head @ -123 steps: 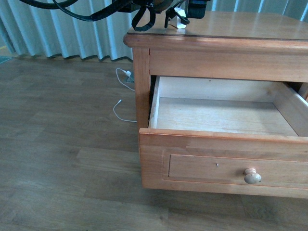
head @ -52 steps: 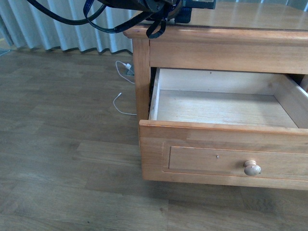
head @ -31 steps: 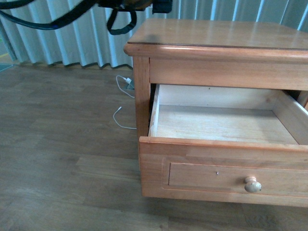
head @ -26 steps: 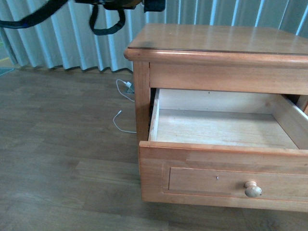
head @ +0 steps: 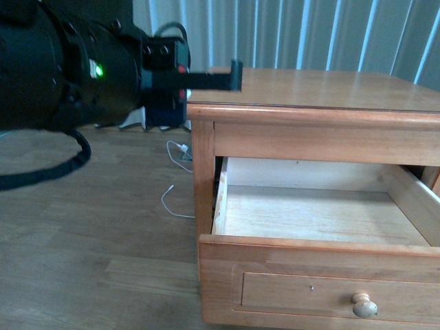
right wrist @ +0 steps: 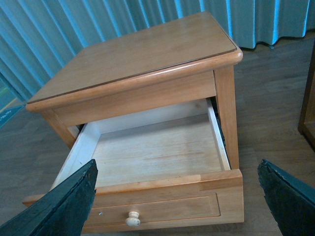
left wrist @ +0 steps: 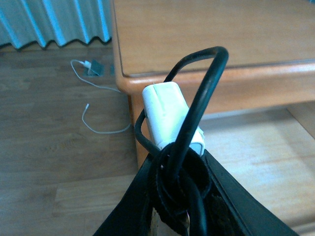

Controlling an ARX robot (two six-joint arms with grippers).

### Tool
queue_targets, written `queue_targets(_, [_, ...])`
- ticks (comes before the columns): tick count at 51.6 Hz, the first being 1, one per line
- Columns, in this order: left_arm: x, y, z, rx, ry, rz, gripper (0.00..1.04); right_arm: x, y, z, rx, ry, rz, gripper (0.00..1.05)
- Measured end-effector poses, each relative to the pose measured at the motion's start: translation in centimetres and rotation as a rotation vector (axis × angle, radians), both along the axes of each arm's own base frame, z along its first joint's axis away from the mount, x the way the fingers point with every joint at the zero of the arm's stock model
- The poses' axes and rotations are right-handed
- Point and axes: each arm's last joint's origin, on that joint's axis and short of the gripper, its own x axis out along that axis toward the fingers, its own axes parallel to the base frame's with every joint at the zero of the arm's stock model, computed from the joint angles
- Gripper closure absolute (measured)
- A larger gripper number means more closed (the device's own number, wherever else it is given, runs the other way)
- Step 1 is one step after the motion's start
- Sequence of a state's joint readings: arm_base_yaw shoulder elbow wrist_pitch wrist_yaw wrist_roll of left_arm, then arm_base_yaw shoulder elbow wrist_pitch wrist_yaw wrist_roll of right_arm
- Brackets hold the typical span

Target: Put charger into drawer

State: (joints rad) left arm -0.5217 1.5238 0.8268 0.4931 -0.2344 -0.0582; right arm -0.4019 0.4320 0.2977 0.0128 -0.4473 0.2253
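One nightstand [head: 309,89], one drawer [head: 316,213] with one knob [head: 364,306], one charger [left wrist: 170,115], one white cable [head: 175,199] on the floor.

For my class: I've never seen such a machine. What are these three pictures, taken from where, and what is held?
It is a robot with two arms, each ending in a gripper. One picture looks forward from its body; the other two come from cameras on its wrists. The left gripper is shut on a small white brick-shaped charger wrapped in black cable. The right gripper is open and empty, facing the bare-topped honey-brown wooden nightstand, whose pale-floored drawer stands open with nothing in it.
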Motion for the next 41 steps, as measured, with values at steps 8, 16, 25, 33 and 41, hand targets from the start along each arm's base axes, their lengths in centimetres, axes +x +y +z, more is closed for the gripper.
queue_targets(8, [0.4, -1.9, -2.4, 0.022, 0.062, -0.049, 0.83, 0.0, 0.0, 0.0, 0.000, 0.000, 0.000, 0.08])
queue_targets(16, [1.8, -4.5, -4.4, 0.033, 0.110, -0.084, 0.83, 0.0, 0.0, 0.0, 0.000, 0.000, 0.000, 0.08])
queue_targets(25, [3.8, -7.7, -6.2, 0.047, 0.143, -0.109, 0.83, 0.0, 0.0, 0.0, 0.000, 0.000, 0.000, 0.08])
queue_targets(33, [5.7, -10.3, -7.3, 0.061, 0.165, -0.125, 0.83, 0.0, 0.0, 0.0, 0.000, 0.000, 0.000, 0.08])
queue_targets(41, [6.9, -11.4, -8.0, 0.074, 0.173, -0.113, 0.83, 0.0, 0.0, 0.0, 0.000, 0.000, 0.000, 0.08])
